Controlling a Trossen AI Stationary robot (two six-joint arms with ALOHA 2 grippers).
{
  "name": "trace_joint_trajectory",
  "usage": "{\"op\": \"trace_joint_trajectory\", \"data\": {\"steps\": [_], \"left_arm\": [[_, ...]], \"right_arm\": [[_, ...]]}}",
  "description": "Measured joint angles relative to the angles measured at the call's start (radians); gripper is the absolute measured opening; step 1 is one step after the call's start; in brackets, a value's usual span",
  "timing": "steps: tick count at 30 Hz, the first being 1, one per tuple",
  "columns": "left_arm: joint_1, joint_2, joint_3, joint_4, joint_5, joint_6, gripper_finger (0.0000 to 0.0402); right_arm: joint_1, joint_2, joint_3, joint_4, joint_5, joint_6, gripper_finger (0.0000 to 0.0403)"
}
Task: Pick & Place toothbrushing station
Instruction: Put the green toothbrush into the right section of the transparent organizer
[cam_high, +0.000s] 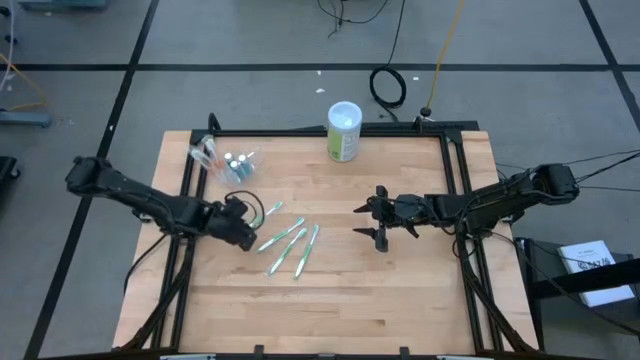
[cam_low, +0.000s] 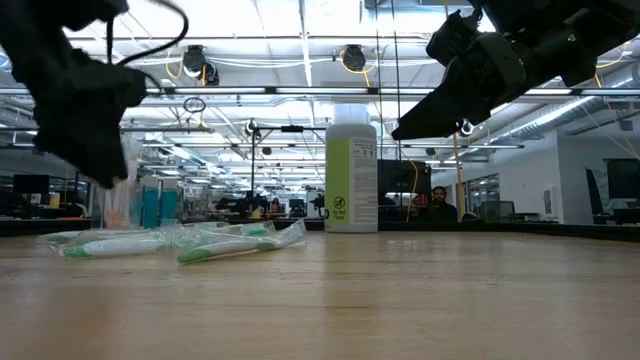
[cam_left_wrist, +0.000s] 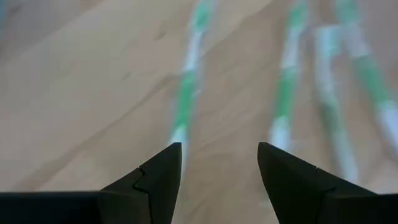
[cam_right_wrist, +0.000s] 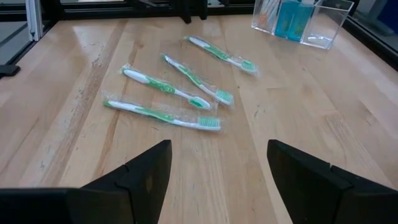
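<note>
1. Hovering low over the loose toothbrushes, the left gripper (cam_high: 250, 225) has its jaws apart and nothing between them. One green-and-white brush (cam_left_wrist: 186, 99) lies just ahead of its fingertips.
2. The right gripper (cam_high: 372, 218) waits mid-table, spread open and empty too.
3. Progress looks early: four wrapped toothbrushes (cam_right_wrist: 165, 115) lie flat on the wood, while the clear cup (cam_high: 222, 160) near the table's far-left corner holds teal tubes (cam_high: 236, 160).
4. From above, the brushes lie roughly parallel on a diagonal.
</note>
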Motion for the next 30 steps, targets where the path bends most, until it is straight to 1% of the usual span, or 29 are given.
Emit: {"op": "trace_joint_trajectory", "data": {"steps": [4,10,16,20,27,30], "left_arm": [[-0.023,0.091,0.0,-0.046,-0.021,-0.076,0.0216],[-0.031,0.22,0.0,-0.036,-0.019,-0.078,0.0216],[-0.031,0.315,0.0,-0.037,0.015,-0.104,0.0216],[-0.031,0.348,0.004,-0.032,0.043,-0.117,0.0216],[-0.029,0.348,0.001,0.014,0.048,-0.103,0.0214],[-0.029,0.347,0.001,0.033,0.059,-0.1,0.0196]], "right_arm": [[0.0,0.0,0.0,0.0,0.0,-0.005,0.0256],[0.0,0.0,0.0,0.0,0.0,-0.007,0.0256],[0.0,0.0,0.0,-0.001,0.0,-0.007,0.0256],[0.0,0.0,0.0,0.0,0.0,-0.007,0.0256],[0.0,0.0,0.0,0.0,0.0,-0.003,0.0256],[0.0,0.0,0.0,0.0,0.0,0.001,0.0256]]}}
